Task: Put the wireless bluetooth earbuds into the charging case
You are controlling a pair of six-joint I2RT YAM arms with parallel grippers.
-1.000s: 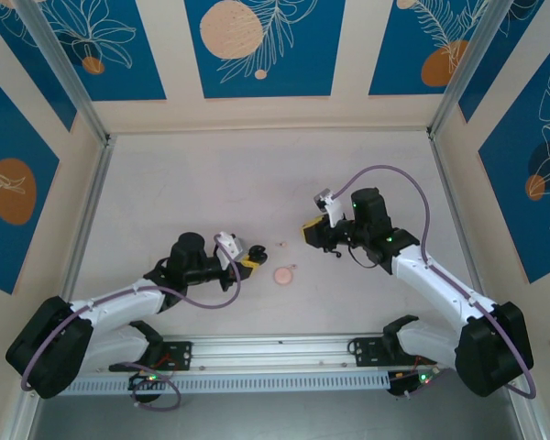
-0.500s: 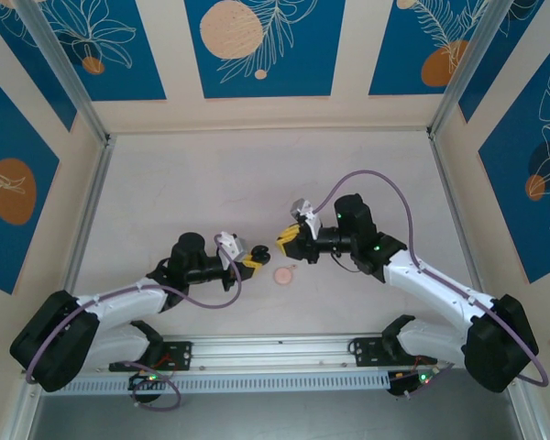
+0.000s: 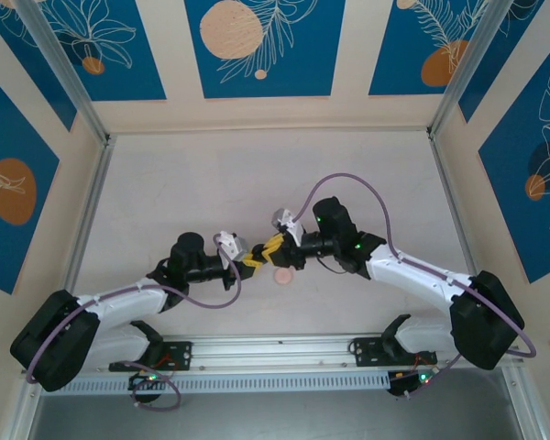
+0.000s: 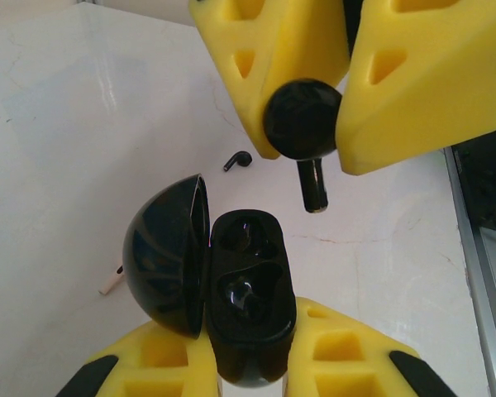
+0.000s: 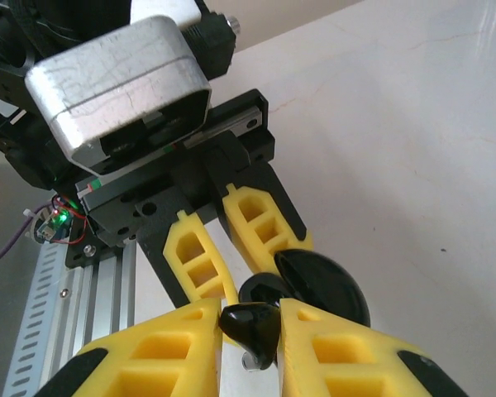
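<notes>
One black earbud, pinched in the right pincer, hangs above the case the left pincer clamps.

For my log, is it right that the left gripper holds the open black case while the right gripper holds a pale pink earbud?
Not quite: the left wrist view shows the earbud in the right gripper is black; the left gripper does hold the open case.
</notes>
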